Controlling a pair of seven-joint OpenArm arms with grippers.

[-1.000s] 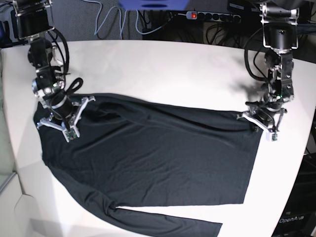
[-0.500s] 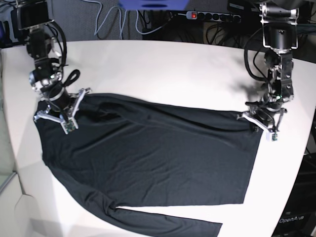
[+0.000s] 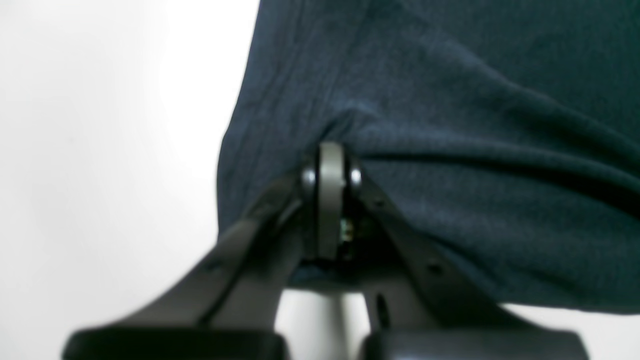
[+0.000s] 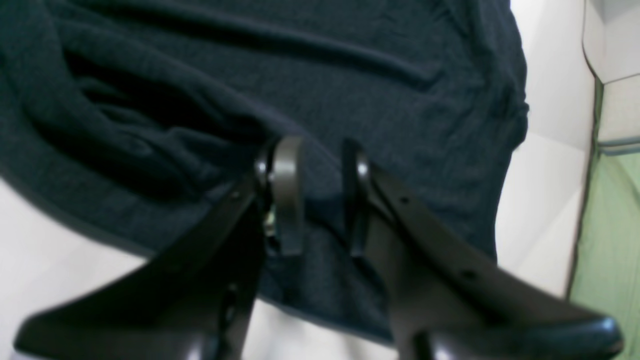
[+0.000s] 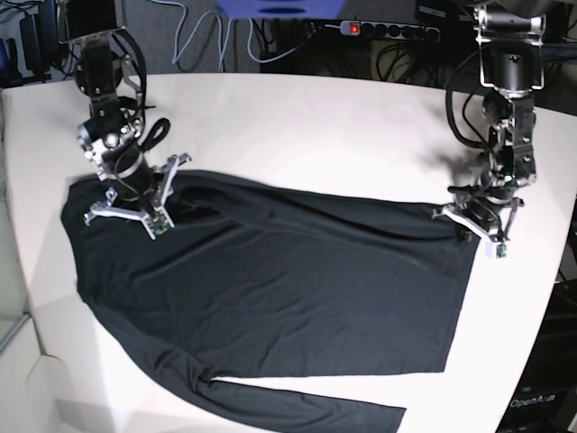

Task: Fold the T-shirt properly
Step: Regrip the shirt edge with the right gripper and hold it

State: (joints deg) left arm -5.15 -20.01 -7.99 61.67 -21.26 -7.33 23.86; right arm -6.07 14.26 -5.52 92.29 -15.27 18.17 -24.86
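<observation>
Base view: one large plain black long-sleeved T-shirt of thin soft fabric [image 5: 270, 298], spread across a white table [image 5: 297, 126]. The body lies flat with shallow creases; one sleeve runs along the near edge toward the lower right. The straight hem edge faces the side of the left arm.

Left gripper [image 5: 475, 221]: black two-fingered claw, set at the far corner of the hem. Left wrist view: jaws pressed together on a pinch of the T-shirt [image 3: 450, 125], cloth gathering into folds that fan away from the fingertips; bare table [image 3: 100, 150] beside the cloth edge.

Right gripper [image 5: 135, 200]: same type, over the shoulder end of the garment, near its far edge. Right wrist view: jaws parted narrowly, a clear gap between the right gripper [image 4: 320, 195] fingertips, dark cloth of the T-shirt [image 4: 350, 75] visible through the gap; no fabric clamped. Rumpled folds lie just left of the fingertips.

Background: cables and a power strip with a red light [image 5: 353, 28] behind the table.
</observation>
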